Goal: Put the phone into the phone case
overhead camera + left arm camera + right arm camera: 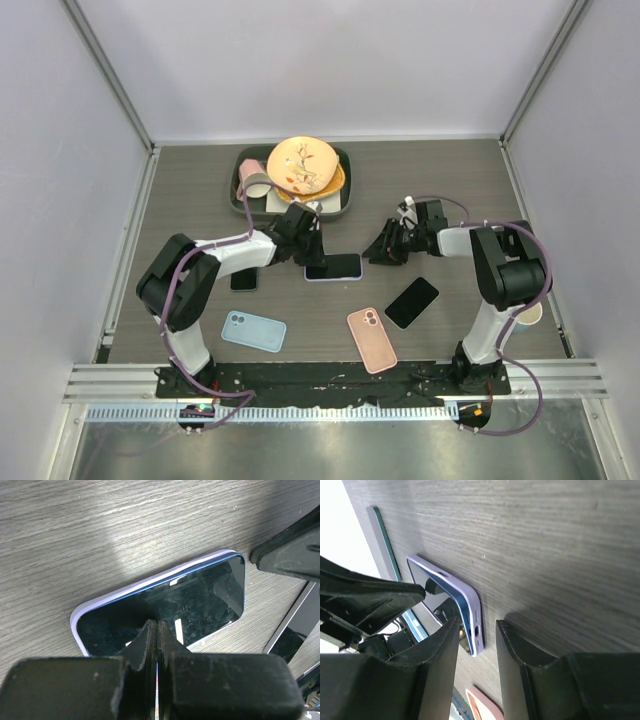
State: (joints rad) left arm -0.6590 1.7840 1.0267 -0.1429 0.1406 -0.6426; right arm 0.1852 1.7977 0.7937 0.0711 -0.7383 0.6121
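A dark-screened phone (335,266) lies flat mid-table inside a lavender phone case (150,582), whose rim shows along its edges. My left gripper (303,248) is shut, and its closed tips (156,626) rest on the screen near the phone's left end. Just off the phone's right end, my right gripper (380,250) is open. In the right wrist view the cased phone (467,602) shows its port end in the gap between the two fingers (445,645), with neither visibly touching it.
A bare black phone (412,302), a pink case (371,339) and a light blue case (253,331) lie nearer the arms. Another dark phone (243,279) sits under the left arm. A dark tray (240,195) with a plate and cup stands at the back.
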